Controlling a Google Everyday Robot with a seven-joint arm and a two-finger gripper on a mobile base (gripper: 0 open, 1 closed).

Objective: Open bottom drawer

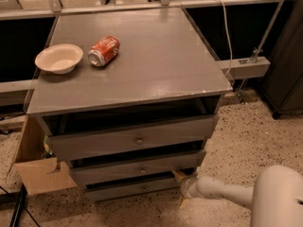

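The grey cabinet [142, 65] has three drawers, all pulled out a little. The bottom drawer [132, 187] is the lowest and slimmest, with a small round knob [144, 188] and a dark gap above its front. My gripper [179, 189] is low on the floor side, at the right end of the bottom drawer's front. Its tan fingers [177, 175] are spread, one by the drawer's upper right corner and one lower, near the floor. They hold nothing. My white arm [227, 193] reaches in from the lower right.
A white bowl [58, 58] and a red can [104, 50] lying on its side sit on the cabinet top. A cardboard box [40, 171] stands against the cabinet's left side. A dark cabinet [286, 79] is at the right, on the speckled floor [246, 131].
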